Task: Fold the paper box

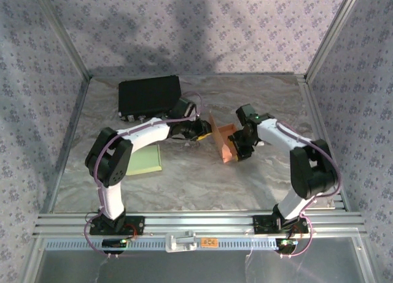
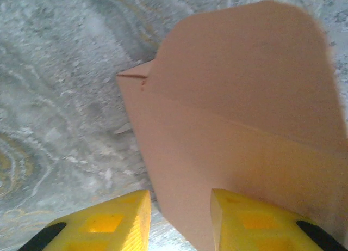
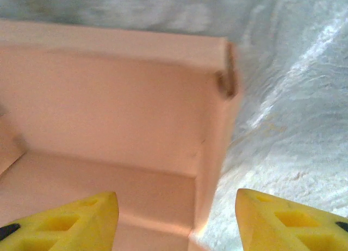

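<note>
Marbled table [image 2: 54, 98] bears the paper box [image 2: 244, 126], its edges in view.

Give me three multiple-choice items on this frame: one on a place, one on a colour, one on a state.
1. The black case sits on the table at the: A) back left B) front right C) centre.
2. The flat sheet is: A) red B) green C) blue.
3. The right gripper is: A) shut on a flap B) shut, empty C) open.
Key: 1A, it lies near the far left corner; 2B, pale green in the top view; 3C, its fingers stand wide apart astride a wall of the paper box.
</note>
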{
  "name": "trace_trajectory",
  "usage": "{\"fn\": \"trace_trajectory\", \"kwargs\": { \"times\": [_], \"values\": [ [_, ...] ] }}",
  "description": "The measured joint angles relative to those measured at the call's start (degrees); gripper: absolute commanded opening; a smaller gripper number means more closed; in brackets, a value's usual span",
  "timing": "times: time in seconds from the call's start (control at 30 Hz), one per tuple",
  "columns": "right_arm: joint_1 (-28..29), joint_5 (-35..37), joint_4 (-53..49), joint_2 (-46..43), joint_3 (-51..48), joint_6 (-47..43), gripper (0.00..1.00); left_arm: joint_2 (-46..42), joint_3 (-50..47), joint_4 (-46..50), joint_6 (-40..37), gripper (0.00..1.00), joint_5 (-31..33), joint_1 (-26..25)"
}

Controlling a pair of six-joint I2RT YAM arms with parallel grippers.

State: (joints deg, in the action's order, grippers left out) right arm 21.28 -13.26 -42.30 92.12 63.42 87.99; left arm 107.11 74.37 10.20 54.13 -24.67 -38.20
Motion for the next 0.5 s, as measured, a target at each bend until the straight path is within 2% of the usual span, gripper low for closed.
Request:
{"fn": "trace_trajectory", "kwargs": {
  "times": [0.13, 0.27, 0.5],
  "values": [
    [-0.57, 3.43, -2.99, -4.85, 6.69, -7.89, 0.58, 0.02, 1.42, -0.13, 0.00, 0.34, 0.02, -0.59],
    [-1.01, 4.90, -3.89, -7.08, 13.53, -22.34, 0.58, 0.26, 2.58, 0.17, -0.04, 0.34, 0.04, -1.16],
    [1.73, -0.09, -10.21, 0.26, 27.93, -51.82, 0.54, 0.66, 3.56, 0.76, -0.07, 0.34, 0.68, -1.36]
  ]
}}
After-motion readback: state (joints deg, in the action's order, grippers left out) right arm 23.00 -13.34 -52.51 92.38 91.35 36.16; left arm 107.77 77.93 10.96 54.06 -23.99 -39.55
